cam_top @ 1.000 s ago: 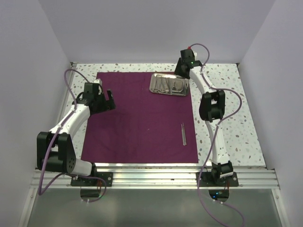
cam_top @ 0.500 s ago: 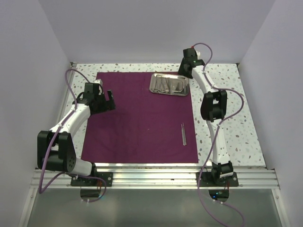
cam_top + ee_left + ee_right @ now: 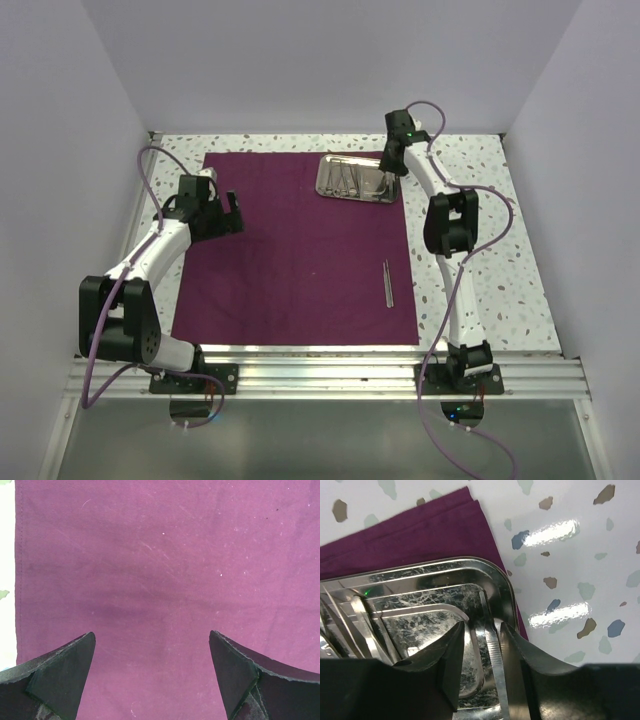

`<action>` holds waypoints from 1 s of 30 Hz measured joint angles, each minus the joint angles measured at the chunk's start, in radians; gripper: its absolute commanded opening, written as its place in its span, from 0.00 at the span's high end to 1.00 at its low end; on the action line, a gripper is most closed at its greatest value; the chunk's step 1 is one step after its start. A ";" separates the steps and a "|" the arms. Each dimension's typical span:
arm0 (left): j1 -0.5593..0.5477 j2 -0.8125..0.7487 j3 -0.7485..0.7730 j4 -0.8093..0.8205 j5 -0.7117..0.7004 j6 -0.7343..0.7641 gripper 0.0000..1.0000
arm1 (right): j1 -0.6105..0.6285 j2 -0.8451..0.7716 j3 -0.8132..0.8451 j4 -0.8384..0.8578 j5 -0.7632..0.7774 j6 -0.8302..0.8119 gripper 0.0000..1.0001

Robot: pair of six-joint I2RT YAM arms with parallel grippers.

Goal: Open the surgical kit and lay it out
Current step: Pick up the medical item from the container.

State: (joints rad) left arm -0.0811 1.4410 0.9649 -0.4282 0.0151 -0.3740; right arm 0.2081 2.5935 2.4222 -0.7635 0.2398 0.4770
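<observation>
The dark purple cloth of the surgical kit lies spread flat on the table. The shiny steel tray sits on its far right corner with several slim instruments in it. One pair of tweezers lies alone on the cloth near the right edge. My right gripper is down in the tray's right end. In the right wrist view its jaws straddle a ribbed tweezers, narrowed, with a gap still showing on the left. My left gripper hovers wide open over bare cloth, holding nothing.
Speckled white tabletop borders the cloth on the right and along the back. Walls close in on three sides. An aluminium rail runs along the near edge at the arm bases. The tray's raised rim curves just beyond my right fingertips.
My right gripper has come down and slightly right into the tray's right end, and its jaws have narrowed around the tweezers. The left arm has not moved.
</observation>
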 measured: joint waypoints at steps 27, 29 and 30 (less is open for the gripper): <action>0.000 0.005 0.000 -0.008 -0.023 0.004 0.00 | 0.014 0.118 0.180 -0.101 -0.040 0.016 0.80; 0.000 0.013 0.006 -0.011 -0.023 0.005 0.00 | 0.014 0.122 0.188 -0.109 -0.041 0.006 0.80; 0.000 0.018 0.010 -0.013 -0.024 0.005 0.00 | 0.014 0.125 0.194 -0.114 -0.042 -0.001 0.80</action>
State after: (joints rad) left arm -0.0811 1.4590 0.9752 -0.4408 -0.0086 -0.3695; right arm 0.2226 2.7186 2.6160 -0.8780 0.1978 0.4763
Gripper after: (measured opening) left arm 0.995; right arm 0.197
